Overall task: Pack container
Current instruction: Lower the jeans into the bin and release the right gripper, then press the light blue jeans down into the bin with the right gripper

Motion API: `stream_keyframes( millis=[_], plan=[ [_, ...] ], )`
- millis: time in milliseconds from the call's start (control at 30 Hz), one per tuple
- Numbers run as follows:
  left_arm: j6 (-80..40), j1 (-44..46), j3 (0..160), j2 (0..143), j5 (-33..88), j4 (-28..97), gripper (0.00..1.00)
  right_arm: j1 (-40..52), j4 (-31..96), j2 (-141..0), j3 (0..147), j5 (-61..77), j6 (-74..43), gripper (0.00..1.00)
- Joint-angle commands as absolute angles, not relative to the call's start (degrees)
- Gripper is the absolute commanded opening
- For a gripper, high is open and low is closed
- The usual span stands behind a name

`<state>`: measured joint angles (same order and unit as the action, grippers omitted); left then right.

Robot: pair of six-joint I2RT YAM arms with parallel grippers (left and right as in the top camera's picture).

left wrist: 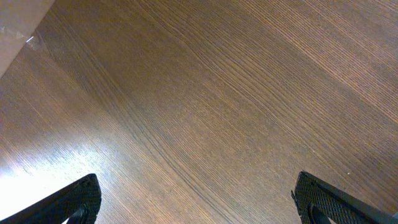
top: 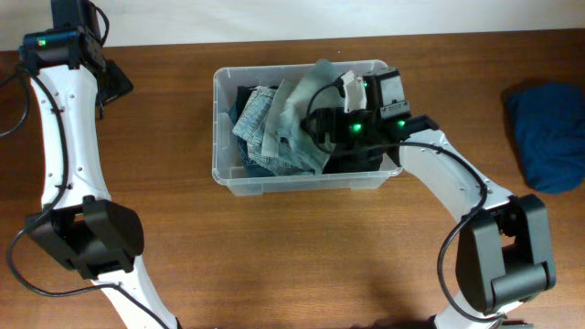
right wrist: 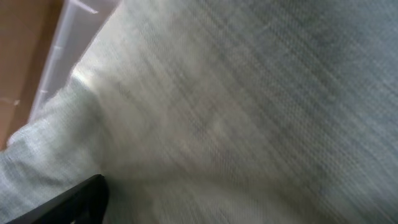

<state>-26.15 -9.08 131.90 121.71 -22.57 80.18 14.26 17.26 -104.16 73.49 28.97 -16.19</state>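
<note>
The container [top: 302, 184], a clear plastic tub, stands at the back middle of the table. It holds folded denim [top: 259, 128], a dark garment [top: 240, 96] and a pale grey-green cloth [top: 302, 110] heaped on top. My right gripper [top: 325, 121] reaches into the tub from the right, down against that cloth. In the right wrist view the grey-green cloth [right wrist: 236, 106] fills the frame. One black finger [right wrist: 81, 202] shows far out at the lower left and the other is hidden, so the jaws stand wide. My left gripper [left wrist: 196, 202] hangs open over bare wood at the far left [top: 114, 82].
A dark blue garment [top: 548, 135] lies bunched on the table at the far right. The right arm's base [top: 394, 326] stands at the front right and the left arm's base [top: 87, 238] at the front left. The tub's rim [right wrist: 59, 56] shows beside brown wood.
</note>
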Motion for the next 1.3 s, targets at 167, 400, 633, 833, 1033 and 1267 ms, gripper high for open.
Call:
stream_keyframes(
  millis=[167,400,633,833,1033,1267],
  plan=[
    [-26.1,-9.2,131.9,121.9,-22.9,80.2,0.99,13.5,29.2,-104.4,84.9,21.7,-8.9,0.99],
    [-26.1,-9.2,131.9,121.9,-22.9,80.2,0.99,13.5,39.2,-104.4,94.3,16.6,-7.7,0.94],
    [-26.1,-9.2,131.9,121.9,-22.9,80.2,0.99,15.3,46.9,-104.4,98.1,12.6,-7.7,0.18],
    [-26.1,-9.2,131.9,121.9,-22.9,80.2,0.99,21.7,48.6,-104.7,98.0,7.3,-7.7,0.04],
    [-26.1,-9.2,131.9,121.9,-22.9,80.2,0.99,28.6,48.7,-108.0,98.0,1.8,-8.0,0.04],
    [-26.1,-9.2,131.9,121.9,-22.9,80.2,0.99,29.6,49.9,-117.3,97.7,1.5,-11.4,0.04]
  ],
)
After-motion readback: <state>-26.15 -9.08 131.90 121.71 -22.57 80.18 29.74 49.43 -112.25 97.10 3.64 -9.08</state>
